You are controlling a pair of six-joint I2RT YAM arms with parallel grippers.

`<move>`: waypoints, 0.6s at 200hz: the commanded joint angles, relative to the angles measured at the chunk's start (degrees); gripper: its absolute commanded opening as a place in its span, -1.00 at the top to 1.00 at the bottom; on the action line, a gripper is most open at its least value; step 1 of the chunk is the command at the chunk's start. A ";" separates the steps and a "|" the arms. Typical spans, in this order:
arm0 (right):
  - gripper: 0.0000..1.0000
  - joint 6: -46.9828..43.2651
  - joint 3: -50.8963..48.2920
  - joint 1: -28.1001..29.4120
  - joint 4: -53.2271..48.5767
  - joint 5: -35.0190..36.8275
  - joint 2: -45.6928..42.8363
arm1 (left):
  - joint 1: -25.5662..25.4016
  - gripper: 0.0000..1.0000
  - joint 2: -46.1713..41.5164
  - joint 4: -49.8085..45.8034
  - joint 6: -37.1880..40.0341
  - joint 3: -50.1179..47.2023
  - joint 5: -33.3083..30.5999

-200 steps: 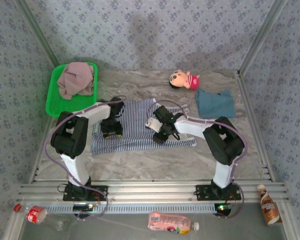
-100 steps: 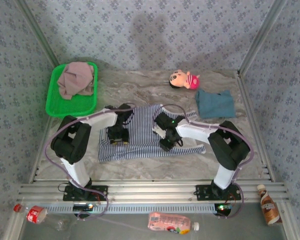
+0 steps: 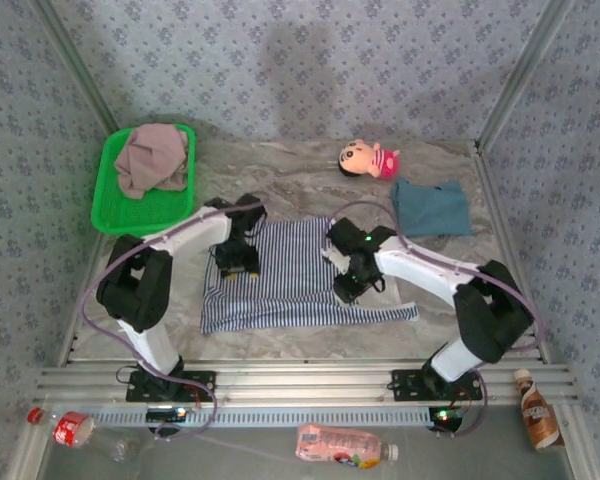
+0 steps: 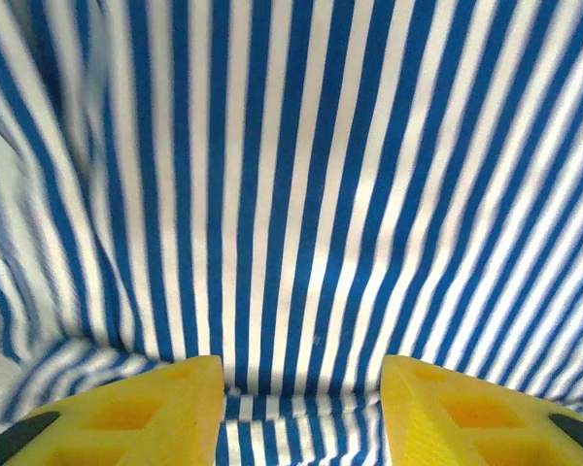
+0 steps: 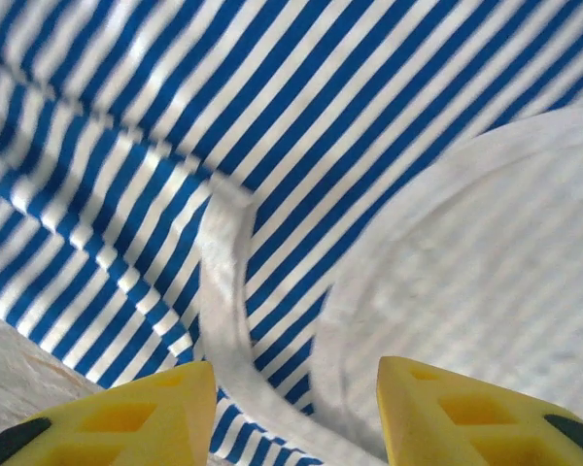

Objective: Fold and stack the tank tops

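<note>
Marble-patterned tabletop (image 3: 280, 170), boxed in by blue floral wallpaper walls (image 3: 300, 70), carries the whole job. A navy-and-white thin-striped cloth tank top (image 3: 295, 275) lies spread flat at its middle, directly in front of both arms, which looks like the working spot for folding. At the far left, a mauve-pink cloth tank top (image 3: 152, 155) sits crumpled in a bright green plastic tray (image 3: 102, 215). A dusty teal-blue cloth tank top (image 3: 432, 208) rests rumpled at the far right, near a small pink plush doll (image 3: 368, 158). Both tops seem parked out of the way until their turn. The left gripper (image 3: 236, 268) is just above the striped top's left part, and the right gripper (image 3: 352, 290) is just above its right part, by a white-bound armhole edge (image 5: 223, 291). Each wrist view shows yellow fingers (image 4: 126, 417) standing apart with striped cloth across the gap, so neither jaw pair is clamped. Stripes fan out from the left fingers, which suggests the cloth has been drawn flat. I judge that no fold is made yet and nothing is stacked.
</note>
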 commanded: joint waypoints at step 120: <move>-0.16 -3.64 25.17 -14.88 20.07 -12.04 27.29 | 12.98 0.04 24.94 1.37 9.17 29.57 -14.02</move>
